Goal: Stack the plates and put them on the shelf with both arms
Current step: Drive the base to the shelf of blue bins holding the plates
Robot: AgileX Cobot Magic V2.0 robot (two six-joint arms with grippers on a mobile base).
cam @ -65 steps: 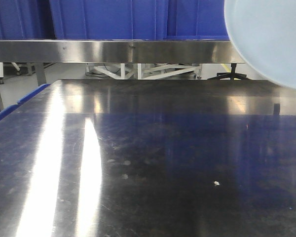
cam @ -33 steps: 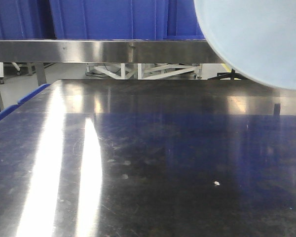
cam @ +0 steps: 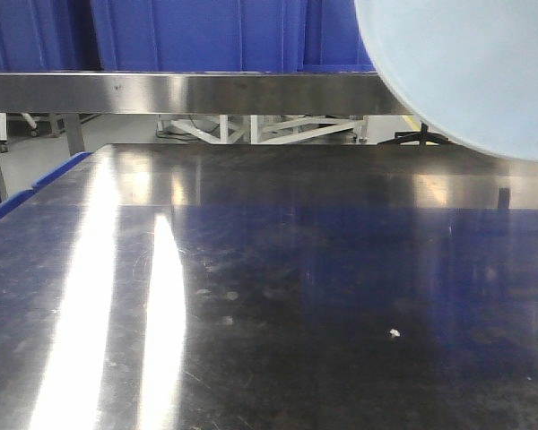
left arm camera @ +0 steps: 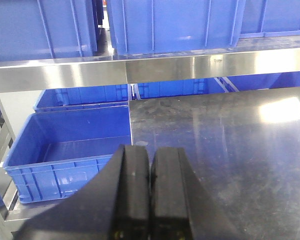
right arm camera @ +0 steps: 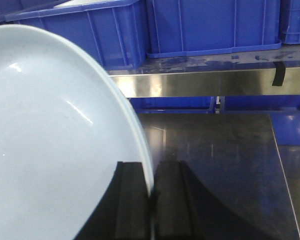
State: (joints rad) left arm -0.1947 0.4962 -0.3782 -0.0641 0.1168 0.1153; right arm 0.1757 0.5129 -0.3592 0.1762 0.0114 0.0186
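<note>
**Current state.** The right gripper [right arm camera: 152,200] pinches the near rim of a white plate [right arm camera: 55,140], with one finger on each face. The plate is clear of the table [cam: 296,296]. In the front view it hangs at the upper right, and its disc overlaps the steel front edge of the shelf [cam: 206,92] and the blue crates [cam: 197,36] standing on that shelf. In the right wrist view a doubled line runs along the rim. It may be a second plate nested against the first, but this cannot be confirmed.

The left gripper [left arm camera: 150,195] has its fingers pressed together and holds nothing. It sits well above the left part of the table, close to the table's left edge, and points toward the shelf.

**Handling properties (judged).**
- The plate looks rigid and will not flex under the pinch.
- The surface looks smooth and glossy, so expect low friction at the pads.
- The plate is probably breakable, so avoid contact with the shelf's steel edge.
- A wide disc held at one rim point levers hard against the grip, so sudden moves risk rotation or slip.

**Recommended hold.** Grip the low upturned rim, not the flat centre. For the placement, bring the left gripper to the opposite rim so that the load is shared. Free space among the crates is not visible and should be verified first.
</note>
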